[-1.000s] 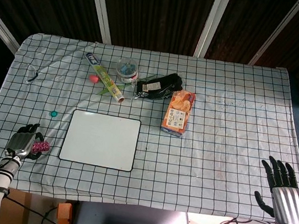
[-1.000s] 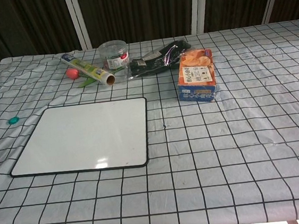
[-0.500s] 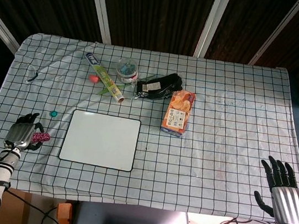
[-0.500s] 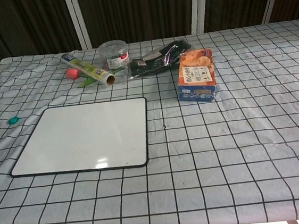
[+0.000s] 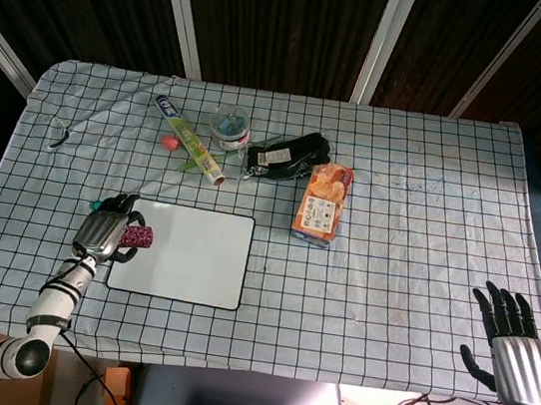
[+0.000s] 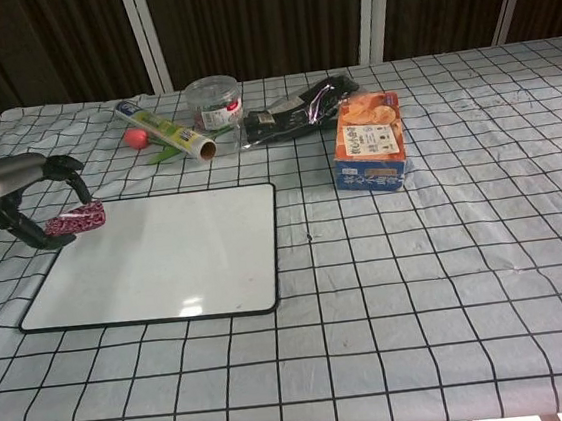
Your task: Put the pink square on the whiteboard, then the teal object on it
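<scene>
My left hand [image 5: 103, 232] grips the pink patterned square [image 5: 136, 237] and holds it just over the left edge of the whiteboard [image 5: 192, 257]. In the chest view this hand [image 6: 13, 193] hangs above the board's far left corner [image 6: 165, 258], with the pink square [image 6: 74, 222] pinched low in its fingers. Behind the hand's fingertips the small teal object [image 5: 95, 204] peeks out on the cloth; the chest view does not show it. Near the table's front right edge my right hand [image 5: 513, 342] rests with its fingers spread, holding nothing.
An orange snack box [image 5: 322, 204] stands right of the whiteboard. Behind the board lie a foil roll [image 5: 191, 139], a round tub [image 5: 229, 126], a red item [image 5: 169, 142] and a black bag [image 5: 287, 155]. A small clip [image 5: 58, 137] lies at the far left.
My left hand has carried the pink square from the table's left edge rightward to the whiteboard's left edge. The right hand has not moved.
</scene>
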You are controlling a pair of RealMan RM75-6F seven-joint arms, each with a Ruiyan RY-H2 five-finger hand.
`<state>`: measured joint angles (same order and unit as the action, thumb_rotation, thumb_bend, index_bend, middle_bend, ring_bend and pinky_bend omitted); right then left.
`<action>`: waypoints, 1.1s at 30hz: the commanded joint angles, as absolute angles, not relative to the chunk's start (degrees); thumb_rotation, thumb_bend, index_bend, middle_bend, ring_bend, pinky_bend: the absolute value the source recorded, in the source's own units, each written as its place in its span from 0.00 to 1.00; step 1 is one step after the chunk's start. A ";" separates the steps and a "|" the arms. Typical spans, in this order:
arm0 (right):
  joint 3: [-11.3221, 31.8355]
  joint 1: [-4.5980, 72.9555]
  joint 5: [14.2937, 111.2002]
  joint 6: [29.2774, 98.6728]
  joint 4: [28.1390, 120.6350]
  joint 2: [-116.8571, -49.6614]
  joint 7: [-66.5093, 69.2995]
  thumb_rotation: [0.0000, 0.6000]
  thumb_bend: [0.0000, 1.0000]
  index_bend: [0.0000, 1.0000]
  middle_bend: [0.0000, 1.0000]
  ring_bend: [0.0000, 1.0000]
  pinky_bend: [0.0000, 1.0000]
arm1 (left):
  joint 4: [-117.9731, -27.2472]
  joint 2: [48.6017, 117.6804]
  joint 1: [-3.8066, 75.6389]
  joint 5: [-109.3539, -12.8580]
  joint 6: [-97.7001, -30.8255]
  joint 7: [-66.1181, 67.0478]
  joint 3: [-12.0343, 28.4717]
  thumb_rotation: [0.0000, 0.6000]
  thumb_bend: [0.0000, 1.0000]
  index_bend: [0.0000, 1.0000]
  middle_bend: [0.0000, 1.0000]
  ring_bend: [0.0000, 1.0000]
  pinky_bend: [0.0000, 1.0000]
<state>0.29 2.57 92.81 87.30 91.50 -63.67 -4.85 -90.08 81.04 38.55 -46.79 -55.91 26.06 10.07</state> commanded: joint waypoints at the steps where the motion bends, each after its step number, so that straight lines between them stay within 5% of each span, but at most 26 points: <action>1: 0.33 2.32 92.75 87.76 91.37 -63.36 -4.04 1.00 0.26 0.00 0.00 0.00 0.00 | -88.85 84.21 40.77 -45.84 -55.72 28.81 9.88 1.00 0.31 0.37 0.05 0.00 0.09; 17: 0.14 1.51 93.08 89.12 90.63 -62.41 -1.18 1.00 0.26 0.00 0.00 0.00 0.00 | -84.84 88.42 42.95 -44.04 -53.34 27.68 9.55 1.00 0.31 0.21 0.03 0.00 0.09; 27: -0.04 1.21 93.56 89.73 90.45 -62.15 -0.35 1.00 0.26 0.00 0.00 0.00 0.00 | -83.57 85.65 40.63 -47.16 -58.53 24.37 11.01 1.00 0.34 0.30 0.03 0.00 0.10; 33: -0.23 0.95 94.21 90.31 90.19 -62.27 -0.24 1.00 0.26 0.00 0.00 0.00 0.00 | -68.04 86.77 39.69 -35.80 -53.69 26.42 11.44 1.00 0.36 0.36 0.04 0.00 0.10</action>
